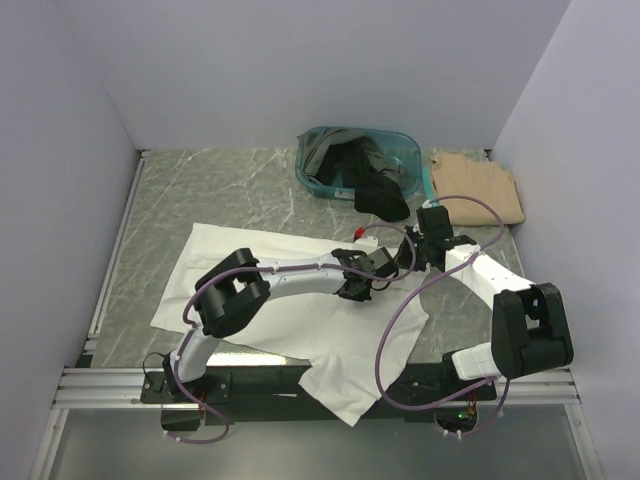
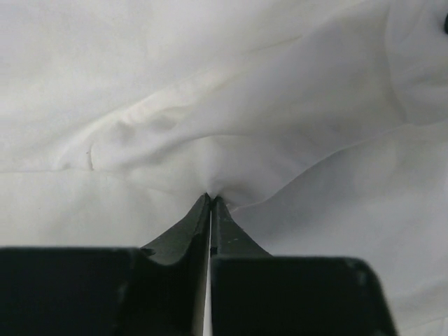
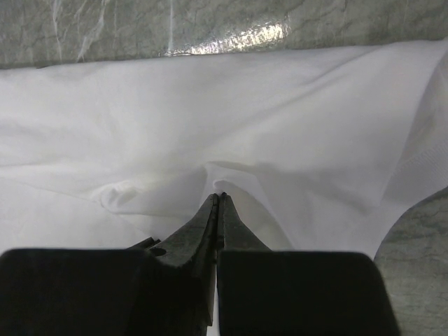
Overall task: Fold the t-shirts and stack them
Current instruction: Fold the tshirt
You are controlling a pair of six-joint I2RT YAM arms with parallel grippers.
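- Step in hand: first fold of the white t-shirt. It lies spread over the middle of the table, and its near corner hangs over the front edge.
- Left end effector: jaws together, clamped on a pinch of white cloth that puckers at the tips.
- Right end effector: jaws together on a pucker near the shirt's far edge, with bare table just beyond.
- Next move, my read: draw both pinches slightly apart, keeping the cloth taut so it doesn't bunch, then open both jaws and let go.
- Around: tan t-shirt lies far right; dark t-shirts spill from the teal basket.
- In the way: the arms are close together, and the purple cable trails over the shirt. It could snag.
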